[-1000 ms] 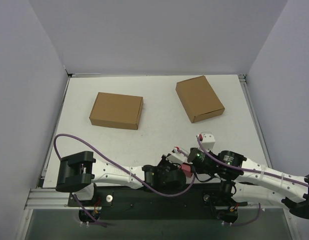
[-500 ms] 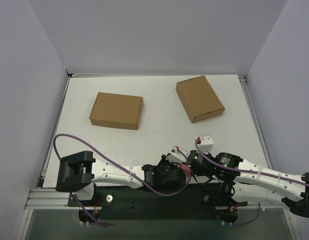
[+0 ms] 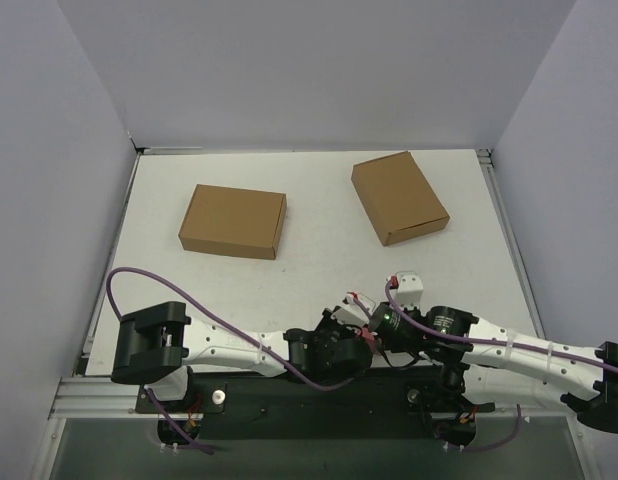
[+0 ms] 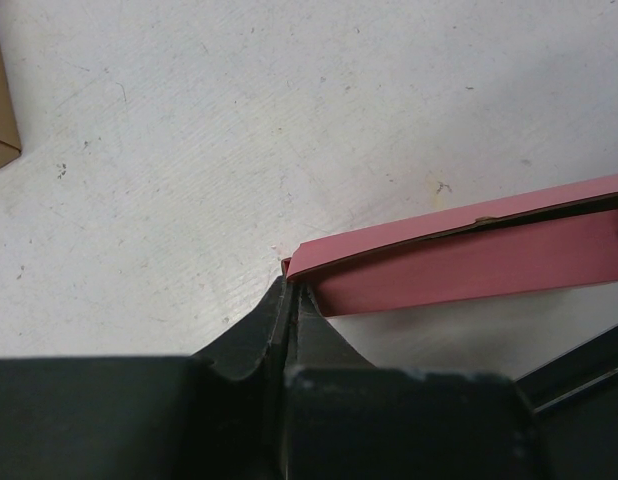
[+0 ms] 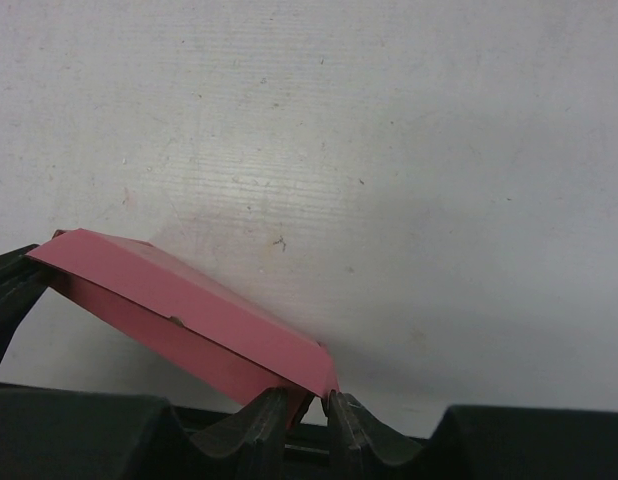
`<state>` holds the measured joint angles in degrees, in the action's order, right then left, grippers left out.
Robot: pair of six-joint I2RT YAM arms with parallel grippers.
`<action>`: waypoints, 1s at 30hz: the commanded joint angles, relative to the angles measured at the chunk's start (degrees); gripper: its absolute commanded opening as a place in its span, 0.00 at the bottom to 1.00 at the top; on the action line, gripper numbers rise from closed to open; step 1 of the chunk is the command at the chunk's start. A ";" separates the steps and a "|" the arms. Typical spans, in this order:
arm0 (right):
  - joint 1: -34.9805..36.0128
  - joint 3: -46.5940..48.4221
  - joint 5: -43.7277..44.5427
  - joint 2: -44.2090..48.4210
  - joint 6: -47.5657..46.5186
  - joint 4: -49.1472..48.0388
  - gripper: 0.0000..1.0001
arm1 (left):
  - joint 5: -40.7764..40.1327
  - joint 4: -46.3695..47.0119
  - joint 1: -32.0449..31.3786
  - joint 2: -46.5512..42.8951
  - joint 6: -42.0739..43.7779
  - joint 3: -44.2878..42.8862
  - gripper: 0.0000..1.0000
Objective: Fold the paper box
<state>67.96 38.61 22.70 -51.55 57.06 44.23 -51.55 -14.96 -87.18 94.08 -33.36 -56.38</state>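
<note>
The left fingers [image 4: 254, 335] are pressed together, pinching one corner of the pink paper box [image 4: 469, 265]. The box runs rightward from them, just above the desk [image 3: 319, 270]. Its other corner dips between the right fingers [image 5: 274, 415], which stand narrowly apart; whether they grip it I cannot tell. Well beyond both sets of fingers lie a brown box [image 3: 233, 221] and a second brown box [image 3: 399, 197], both closed, contents hidden.
</note>
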 commanded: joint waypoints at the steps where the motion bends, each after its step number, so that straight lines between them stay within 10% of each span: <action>1: 0.06 -2.13 2.70 -1.98 1.56 4.20 0.24 | 14.99 -9.91 0.16 4.97 -0.47 3.21 0.00; 30: -1.26 -3.02 1.83 2.33 -2.30 4.38 0.00 | 14.46 -10.09 0.16 5.67 0.23 2.50 0.00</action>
<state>67.13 36.21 23.83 -49.08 56.71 43.62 -50.83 -15.84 -87.00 94.32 -32.60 -57.10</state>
